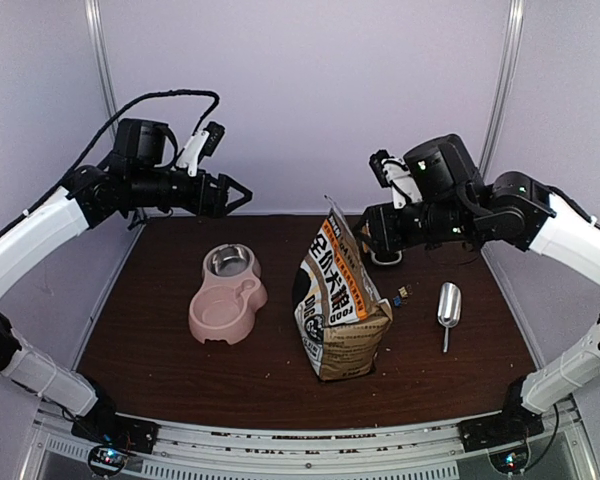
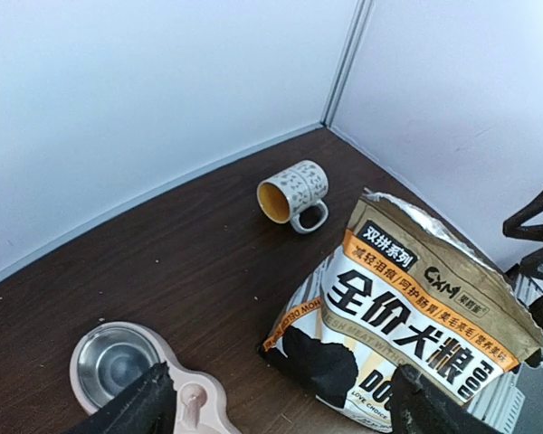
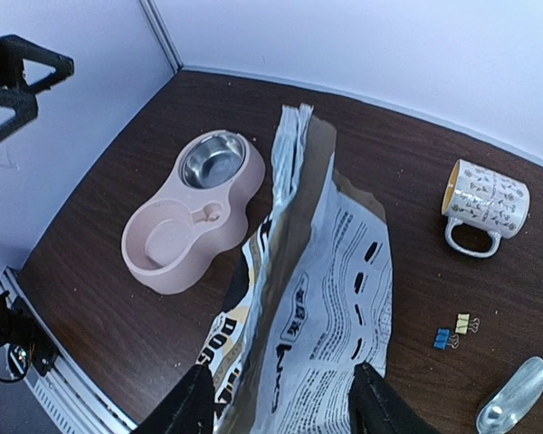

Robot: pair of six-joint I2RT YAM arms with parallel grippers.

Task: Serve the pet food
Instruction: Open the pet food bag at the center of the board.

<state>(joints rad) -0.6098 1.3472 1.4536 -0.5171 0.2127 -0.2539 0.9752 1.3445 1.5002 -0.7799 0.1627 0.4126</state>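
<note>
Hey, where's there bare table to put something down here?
Widest bare stretch: the near strip of the table in front of the pink double bowl and the bag. The left back corner behind the bowl is bare too. Crowded: right of the bag, with binder clips, scoop and mug.
</note>
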